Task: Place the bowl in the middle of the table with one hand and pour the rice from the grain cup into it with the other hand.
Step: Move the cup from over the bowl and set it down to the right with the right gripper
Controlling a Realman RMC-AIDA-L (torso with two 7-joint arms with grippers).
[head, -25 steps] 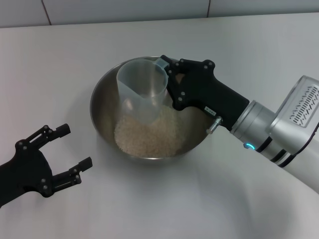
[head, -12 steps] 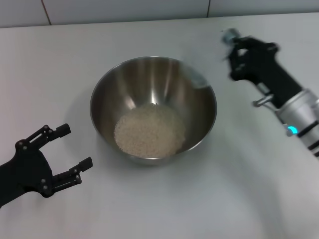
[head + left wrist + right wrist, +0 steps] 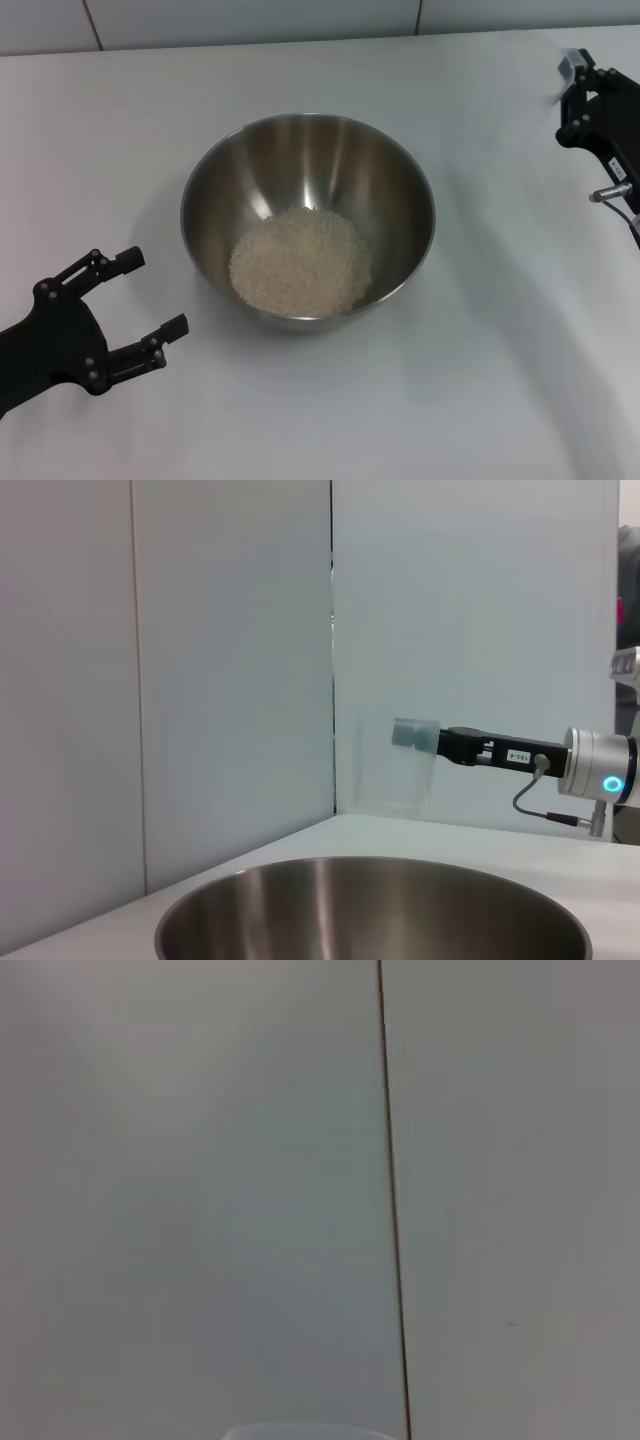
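The steel bowl [image 3: 395, 190] stands mid-table with a pale heap of rice [image 3: 300, 262] in its bottom. Its rim also fills the foreground of the left wrist view, bowl [image 3: 370, 905]. My right gripper [image 3: 577, 80] is at the far right edge of the head view, well away from the bowl. It is shut on the handle of the clear grain cup [image 3: 398, 772], which hangs above the table and looks empty; right gripper [image 3: 445, 744]. The cup [image 3: 571, 62] shows only faintly in the head view. My left gripper [image 3: 153, 292] rests open at the front left, beside the bowl, holding nothing.
The white table [image 3: 480, 400] stretches around the bowl. A pale panelled wall [image 3: 230, 660] with a dark vertical seam rises behind it. The right wrist view shows mostly that wall [image 3: 200, 1180], with a faint cup rim [image 3: 300, 1431] at one edge.
My right gripper has carried the grain cup from over the bowl out to the far right. The rice heap stays in the bowl. The left gripper has not moved.
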